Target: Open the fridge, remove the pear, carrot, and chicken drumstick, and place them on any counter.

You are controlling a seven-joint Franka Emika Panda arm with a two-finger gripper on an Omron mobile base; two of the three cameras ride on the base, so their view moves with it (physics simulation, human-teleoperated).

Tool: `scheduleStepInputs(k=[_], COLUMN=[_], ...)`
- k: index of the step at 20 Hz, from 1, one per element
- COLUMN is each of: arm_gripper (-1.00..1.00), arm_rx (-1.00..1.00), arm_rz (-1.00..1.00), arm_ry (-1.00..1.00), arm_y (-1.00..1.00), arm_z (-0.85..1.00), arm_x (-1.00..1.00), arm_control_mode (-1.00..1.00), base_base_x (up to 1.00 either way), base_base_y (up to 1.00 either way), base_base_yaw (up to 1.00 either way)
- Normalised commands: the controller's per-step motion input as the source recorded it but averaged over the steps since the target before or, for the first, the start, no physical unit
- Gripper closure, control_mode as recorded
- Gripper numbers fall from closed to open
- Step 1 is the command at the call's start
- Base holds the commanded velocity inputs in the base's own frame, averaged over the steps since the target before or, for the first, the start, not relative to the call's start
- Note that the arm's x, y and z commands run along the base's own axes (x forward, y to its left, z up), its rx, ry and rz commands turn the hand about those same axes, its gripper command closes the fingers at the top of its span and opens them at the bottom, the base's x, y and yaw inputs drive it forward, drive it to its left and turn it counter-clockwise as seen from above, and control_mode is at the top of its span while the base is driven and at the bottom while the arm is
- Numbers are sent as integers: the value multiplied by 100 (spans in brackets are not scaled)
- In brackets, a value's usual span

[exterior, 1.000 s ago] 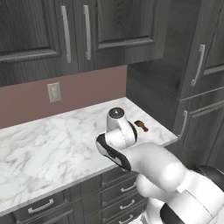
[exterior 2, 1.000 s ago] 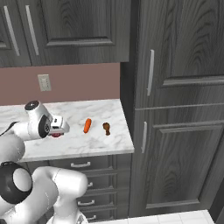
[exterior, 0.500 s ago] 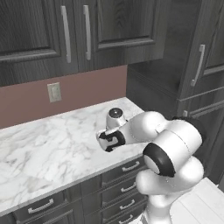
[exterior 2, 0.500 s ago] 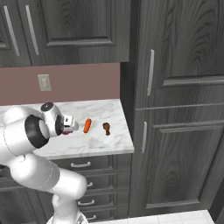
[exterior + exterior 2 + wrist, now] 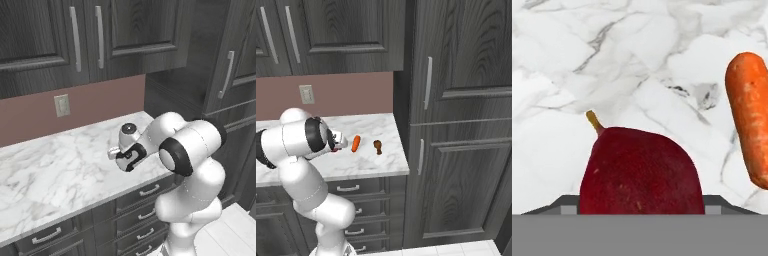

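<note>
Toward the right end of the white grey-veined marble bench, about midway between its front edge and the wall, the arm is still reaching out, as it was a second ago. It has carried the end effector down low over the stone, closer to the two items already lying there. The hand view shows the dark-red roundish pear sitting between the finger tips, its short stem pointing up the picture, with marble close behind it. The jaws stand wide around the fruit. Whether they are pressing on it or have begun to let go cannot be told, nor whether the pear already rests on the stone. Just beside it, toward the bench's right end, lies the bright orange tapered carrot, apart from the fruit. Beyond the carrot, nearer the right edge, lies the small dark-brown chicken drumstick. Neither has shifted over the last second. Two of the three foods look delivered, and the pear is arriving as the last. What probably remains is a clean release and a lift straight away, so the round fruit is not nudged into the carrot or set rolling toward the front edge.
</note>
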Motion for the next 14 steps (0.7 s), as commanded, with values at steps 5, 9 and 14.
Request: scheduleStepInputs(k=[5, 9, 14], arm_gripper=[-100, -100, -100], arm_rx=[0, 0, 4], arm_rz=[0, 0, 0], arm_ry=[0, -6, -24], arm_y=[4, 0, 0], arm_z=[7, 57, 97], arm_x=[9, -37, -90], arm_control_mode=[-100, -100, -100], base_base_x=[0, 0, 0], base_base_y=[0, 0, 0], base_base_yaw=[0, 0, 0])
